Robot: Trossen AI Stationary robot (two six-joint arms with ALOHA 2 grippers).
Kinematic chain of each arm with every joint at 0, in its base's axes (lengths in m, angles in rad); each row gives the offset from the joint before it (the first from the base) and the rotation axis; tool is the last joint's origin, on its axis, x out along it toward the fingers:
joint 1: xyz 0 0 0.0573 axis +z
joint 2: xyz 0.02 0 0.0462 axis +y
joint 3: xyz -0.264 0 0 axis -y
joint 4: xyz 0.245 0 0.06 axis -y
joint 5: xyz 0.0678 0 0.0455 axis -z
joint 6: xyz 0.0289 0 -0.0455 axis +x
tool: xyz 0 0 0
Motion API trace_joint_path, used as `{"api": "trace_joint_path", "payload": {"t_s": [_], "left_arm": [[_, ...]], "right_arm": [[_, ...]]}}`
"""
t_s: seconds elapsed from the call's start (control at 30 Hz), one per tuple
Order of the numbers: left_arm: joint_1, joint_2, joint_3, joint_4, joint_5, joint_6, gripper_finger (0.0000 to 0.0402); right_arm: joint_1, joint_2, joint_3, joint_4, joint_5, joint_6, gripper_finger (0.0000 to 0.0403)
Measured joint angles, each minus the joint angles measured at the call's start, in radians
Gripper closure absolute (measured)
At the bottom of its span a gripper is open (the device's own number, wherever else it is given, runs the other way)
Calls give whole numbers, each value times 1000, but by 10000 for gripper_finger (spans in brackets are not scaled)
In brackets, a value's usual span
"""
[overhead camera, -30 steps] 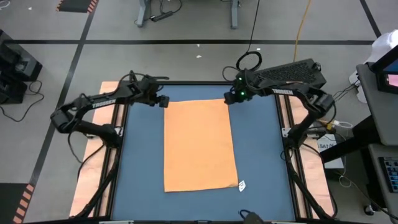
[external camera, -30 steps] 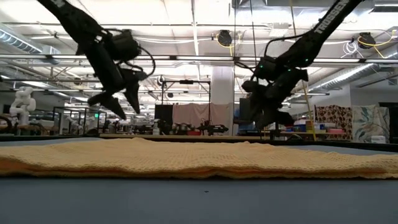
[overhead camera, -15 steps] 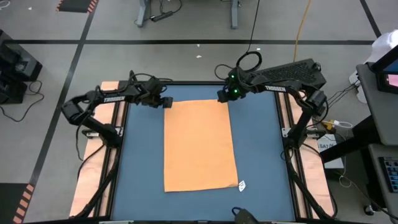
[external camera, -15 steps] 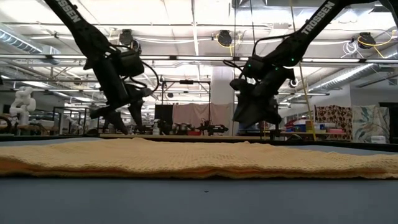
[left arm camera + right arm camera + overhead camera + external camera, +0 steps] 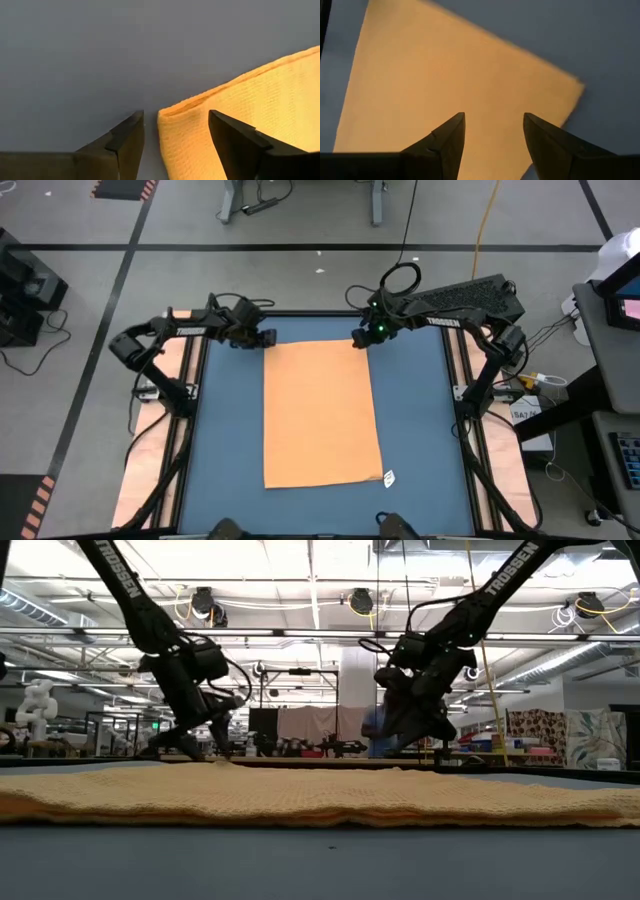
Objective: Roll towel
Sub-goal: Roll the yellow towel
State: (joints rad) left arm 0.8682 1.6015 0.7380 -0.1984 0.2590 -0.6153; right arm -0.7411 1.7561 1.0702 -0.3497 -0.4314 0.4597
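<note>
Now the towel point(image 5: 322, 415) lies flat, each far corner near an open, empty gripper: left gripper point(image 5: 266, 337), right gripper point(image 5: 358, 340).

Orange-yellow towel point(image 5: 321, 413) lies flat, unrolled, mid-table.

The towel point(image 5: 321, 413) lies flat in the middle of the table point(image 5: 420, 440) in the high view, running from just above the frame's centre down toward the lower edge, with its tag point(image 5: 389, 477) at the lower right corner. The left gripper point(image 5: 266, 338) sits at the towel's upper left corner and the right gripper point(image 5: 358, 340) at its upper right corner, each arm reaching in from its own side of the frame. In the low view the towel point(image 5: 320, 795) spreads across the full width in front, the left gripper point(image 5: 190, 748) behind it at left of centre and the right gripper point(image 5: 415, 735) behind it at right of centre.
</note>
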Motion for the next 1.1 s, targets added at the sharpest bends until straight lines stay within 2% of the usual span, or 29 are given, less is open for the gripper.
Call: {"api": "trace_joint_path", "payload": {"t_s": [0.1,0.23,0.47,0.73,1.1], "left_arm": [[-15,26,0,34,2,-1,199],[-27,45,1,58,-10,-4,220],[-27,49,0,91,-28,68,276],[-27,49,0,86,-24,108,340],[-33,50,0,87,-5,152,389]], "right_arm": [[-26,0,0,-2,65,55,211],[-58,9,0,-15,101,130,211],[-62,92,0,-17,94,154,211],[-63,97,-1,32,138,146,211],[-41,134,0,91,117,190,211]]}}
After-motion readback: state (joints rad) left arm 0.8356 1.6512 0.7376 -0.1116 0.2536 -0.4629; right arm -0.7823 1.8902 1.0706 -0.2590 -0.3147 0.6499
